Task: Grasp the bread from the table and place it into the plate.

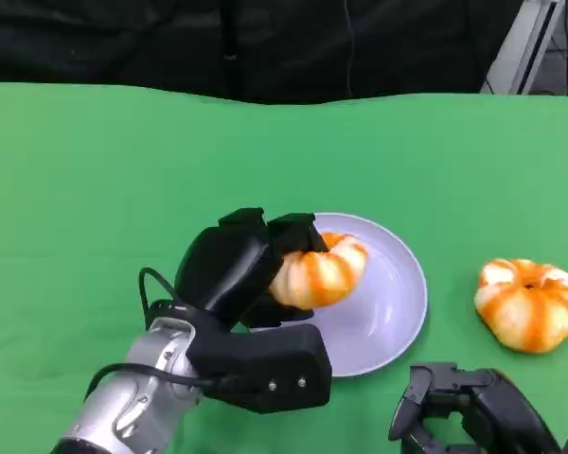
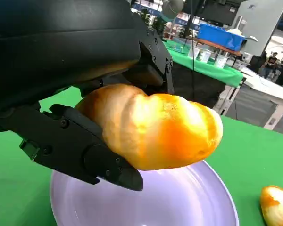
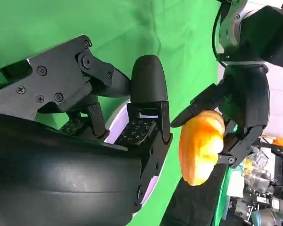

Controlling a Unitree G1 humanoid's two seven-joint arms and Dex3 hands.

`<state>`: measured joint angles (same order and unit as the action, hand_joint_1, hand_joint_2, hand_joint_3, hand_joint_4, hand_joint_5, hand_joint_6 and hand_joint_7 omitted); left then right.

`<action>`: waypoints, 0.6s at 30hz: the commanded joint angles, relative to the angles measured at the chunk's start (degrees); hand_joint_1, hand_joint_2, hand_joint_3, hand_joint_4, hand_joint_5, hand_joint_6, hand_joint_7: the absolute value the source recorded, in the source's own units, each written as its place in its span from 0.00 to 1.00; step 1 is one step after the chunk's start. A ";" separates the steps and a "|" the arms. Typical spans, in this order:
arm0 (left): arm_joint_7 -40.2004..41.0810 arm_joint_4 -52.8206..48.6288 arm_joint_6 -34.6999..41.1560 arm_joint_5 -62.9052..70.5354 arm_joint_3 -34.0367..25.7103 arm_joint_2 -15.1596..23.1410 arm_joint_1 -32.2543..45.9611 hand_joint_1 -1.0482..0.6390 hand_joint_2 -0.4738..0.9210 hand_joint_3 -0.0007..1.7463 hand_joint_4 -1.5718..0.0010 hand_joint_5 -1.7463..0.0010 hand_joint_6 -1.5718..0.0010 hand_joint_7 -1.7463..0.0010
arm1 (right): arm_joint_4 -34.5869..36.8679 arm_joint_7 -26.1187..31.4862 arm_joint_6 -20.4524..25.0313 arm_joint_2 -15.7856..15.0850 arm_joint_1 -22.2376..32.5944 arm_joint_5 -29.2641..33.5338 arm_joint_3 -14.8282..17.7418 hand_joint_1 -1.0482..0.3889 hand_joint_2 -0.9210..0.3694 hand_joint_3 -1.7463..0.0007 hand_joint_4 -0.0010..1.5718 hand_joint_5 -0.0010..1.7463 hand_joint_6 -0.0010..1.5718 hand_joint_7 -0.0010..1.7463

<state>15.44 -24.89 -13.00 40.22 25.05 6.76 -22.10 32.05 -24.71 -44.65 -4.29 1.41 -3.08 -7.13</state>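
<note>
Here the left hand (image 1: pixel 241 260) is gripping the bread (image 1: pixel 320 270), an orange-and-white glazed ring-shaped piece, and holding it above the near-left part of the plate (image 1: pixel 398 312). In the head view the bread is jutting out of the hand toward the right, over the pale lavender plate, with the silver forearm running down to the lower left corner. In the left wrist view the bread (image 2: pixel 155 129) is sitting clamped between the black fingers (image 2: pixel 85 150) below it and the hand's shell above, and it is hanging clear of the plate (image 2: pixel 179 202) beneath it, with a gap showing between its underside and the plate's surface.

The right wrist view is showing the same grip from the side: the bread (image 3: pixel 200 146) is being pinched from two sides by the left hand's fingers (image 3: pixel 198 106), and the edge of the plate (image 3: pixel 115 129) is peeking out behind the right hand's own fingers (image 3: pixel 148 84).

The right hand (image 1: pixel 454 402) is resting low at the near right edge of the green counter (image 1: pixel 95 170), holding nothing; its fingers are curving forward with space between them.

A second bread (image 1: pixel 530 303) of the same kind is lying on the counter to the right of the plate, apart from it and just beyond the right hand.
</note>
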 commanded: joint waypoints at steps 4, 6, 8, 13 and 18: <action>-0.16 -6.76 -0.83 0.54 1.86 -1.10 -5.27 0.58 0.94 0.00 0.66 0.03 0.60 0.24 | 0.67 -0.26 -1.66 -0.47 0.02 -0.32 0.14 0.65 0.25 0.44 0.54 0.82 0.56 0.66; 0.22 -7.49 -1.12 0.35 2.07 -1.09 -5.67 0.58 0.94 0.00 0.66 0.03 0.60 0.23 | 0.82 -0.26 -1.82 -0.48 -0.03 -0.35 0.12 0.65 0.25 0.44 0.54 0.82 0.56 0.66; 0.44 -7.92 -1.30 0.23 2.20 -1.07 -5.91 0.58 0.94 0.00 0.66 0.03 0.60 0.23 | 0.92 -0.25 -1.91 -0.48 -0.06 -0.37 0.10 0.65 0.25 0.43 0.54 0.82 0.56 0.66; 0.48 -12.91 -3.22 0.43 3.49 -1.67 -8.32 0.58 0.94 0.00 0.67 0.04 0.60 0.23 | -0.14 0.56 -1.25 -0.33 0.27 0.27 -0.06 0.65 0.26 0.42 0.54 0.82 0.56 0.66; 0.98 -14.00 -3.87 0.28 3.65 -1.70 -8.82 0.58 0.94 0.00 0.66 0.04 0.60 0.23 | -0.23 0.67 -1.18 -0.36 0.30 0.30 -0.12 0.65 0.26 0.41 0.54 0.82 0.56 0.66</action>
<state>15.54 -38.20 -16.12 40.44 28.72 4.62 -29.30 32.38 -24.39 -45.73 -4.29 1.23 -2.84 -7.45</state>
